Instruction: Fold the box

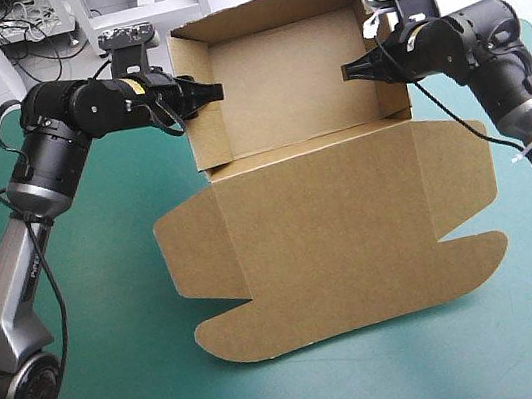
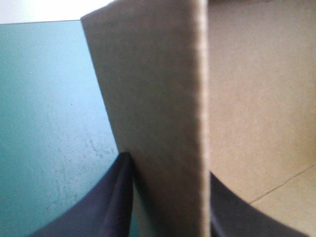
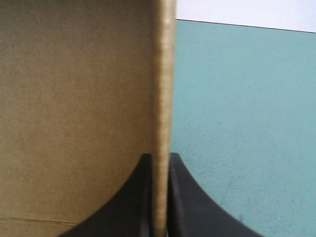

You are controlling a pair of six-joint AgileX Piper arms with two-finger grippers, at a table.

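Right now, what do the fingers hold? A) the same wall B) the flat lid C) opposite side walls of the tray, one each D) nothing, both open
C: the left fingers clamp the box by its left side wall, the right fingers by its right one.

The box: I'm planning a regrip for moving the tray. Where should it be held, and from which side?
On the box, probably the upright side walls, left and right, each taken over its top edge from outside: thin standing sheets jaws can straddle. The lid hangs from the raised box above the teal-green cover, harder to pinch.
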